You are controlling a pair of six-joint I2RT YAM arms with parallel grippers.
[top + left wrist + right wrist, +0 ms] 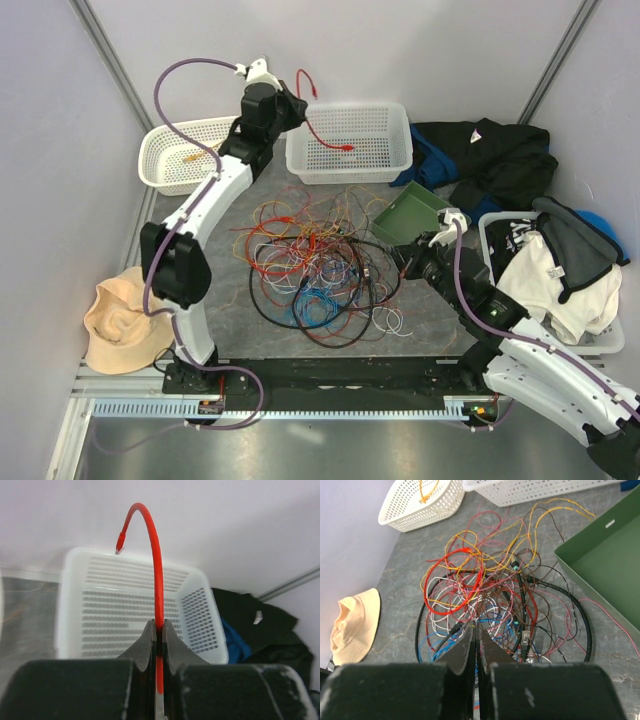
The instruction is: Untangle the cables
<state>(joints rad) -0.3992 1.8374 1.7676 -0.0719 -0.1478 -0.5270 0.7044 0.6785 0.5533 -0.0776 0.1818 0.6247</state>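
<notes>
The cables (320, 265) lie in a loose tangle mid-table: red, orange, yellow, blue, white and pink wires ringed by a thicker black cable (585, 625). My left gripper (297, 103) is raised at the back, shut on a single red cable (157, 570). That cable arcs above the fingers and trails down into the white basket (345, 105). My right gripper (476, 627) is shut at the tangle's (495, 585) right edge, its tips well above the wires. Whether a wire is pinched there is hidden.
A smaller white basket (160, 150) holding an orange wire stands at the back left. A green tray (412, 212) sits right of the tangle. A tan hat (115, 320) lies front left. Dark clothes (500, 155) and a full laundry basket (610, 340) crowd the right side.
</notes>
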